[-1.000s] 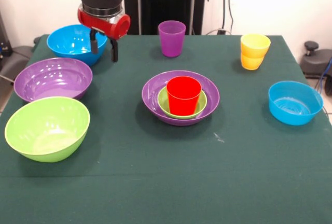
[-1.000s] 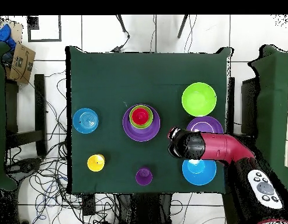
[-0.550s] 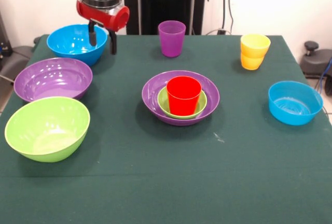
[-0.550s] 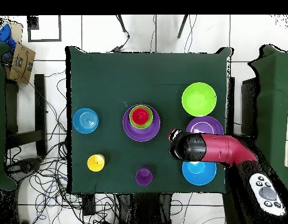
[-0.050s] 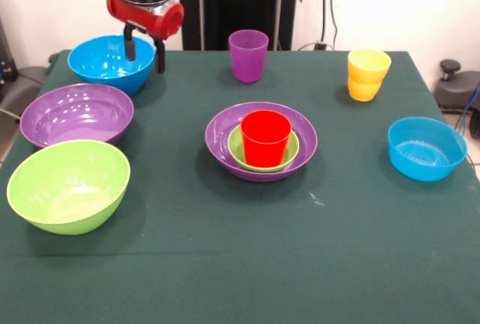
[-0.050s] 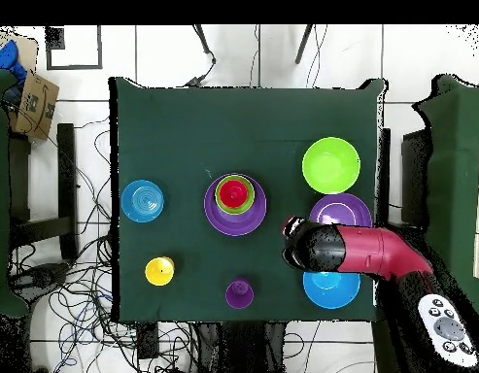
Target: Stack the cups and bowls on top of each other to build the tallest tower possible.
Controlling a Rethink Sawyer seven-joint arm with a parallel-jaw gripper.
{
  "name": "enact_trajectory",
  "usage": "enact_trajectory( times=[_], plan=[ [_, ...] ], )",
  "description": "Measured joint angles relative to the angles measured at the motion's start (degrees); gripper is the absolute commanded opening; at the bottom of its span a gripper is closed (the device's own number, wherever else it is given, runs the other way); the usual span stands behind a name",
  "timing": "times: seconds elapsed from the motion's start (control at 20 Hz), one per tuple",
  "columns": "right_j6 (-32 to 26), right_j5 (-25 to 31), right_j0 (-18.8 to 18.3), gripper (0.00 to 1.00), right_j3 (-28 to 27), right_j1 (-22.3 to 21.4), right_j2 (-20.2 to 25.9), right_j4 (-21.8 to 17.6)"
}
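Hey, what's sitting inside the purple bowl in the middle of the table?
The purple bowl holds a small green bowl, with a red cup standing upright in it. The cup hides the green bowl's bottom.

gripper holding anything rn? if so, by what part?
Nothing held. The gripper hangs open and empty above bare table beside the large blue and purple bowls, touching no cup or bowl.
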Motion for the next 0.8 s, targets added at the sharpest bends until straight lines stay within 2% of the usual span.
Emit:
enact_trajectory(
  times=[0.65,0.8],
  plan=[
    [0.0,-6.3,-2.5,1.0,8.1,0.2,-0.7,-4.7],
    [0.0,-8.7,-3.1,1.0,8.4,2.0,-2.1,-7.8]
  ],
)
